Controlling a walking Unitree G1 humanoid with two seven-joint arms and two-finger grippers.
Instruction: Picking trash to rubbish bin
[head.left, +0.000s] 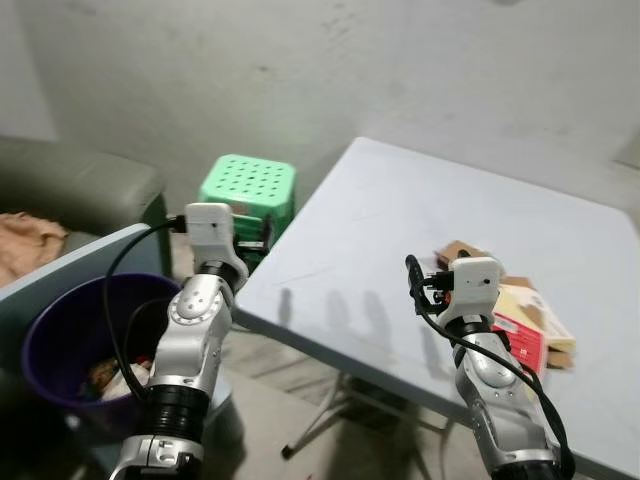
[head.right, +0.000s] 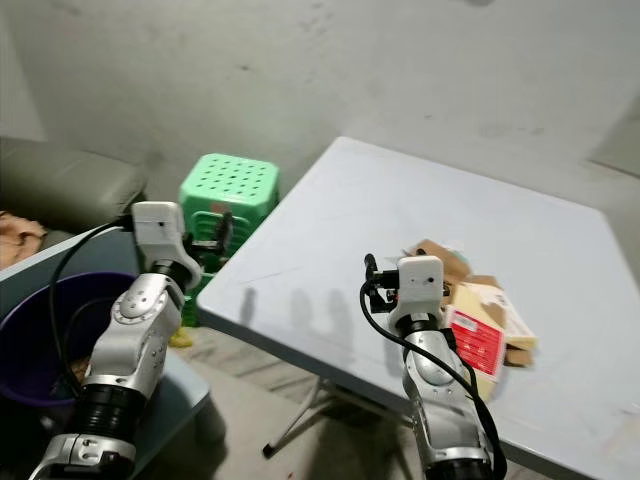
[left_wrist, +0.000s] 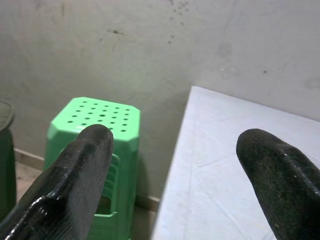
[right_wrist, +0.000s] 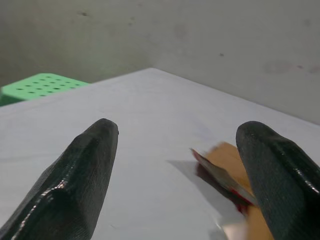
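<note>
Right gripper (right_wrist: 175, 165) is spread wide with nothing in it, up over the near part of the table (head.left: 400, 230). Left gripper (left_wrist: 175, 170) is also spread and empty, up by the table's left edge, aimed toward the green stool (head.left: 248, 185) and the wall.

Trash (head.left: 525, 315) is a loose pile of flattened cartons and cardboard at the table's right side, near edge. The red and white box is on top, brown pieces behind it. It sits just right of the right wrist, so the fingers currently point past it to the left.

Bin (head.left: 45, 335) is the purple bucket on the light blue chair, near left, beside the left arm. It already has some rubbish inside.

My read of the step: reach and grasp with the right arm.
- swing the wrist right so the pile falls between the fingers
- pieces lie flat, so a straight top pinch will likely skate off; come in low at an edge, the raised carton corner in the right wrist view looks like the best bite
- take one piece at a time, the stack looks loose and could fan out or slide off the near edge
- carry goes across to the far-left side, so keep the left arm clear of that path or hand over to it
</note>
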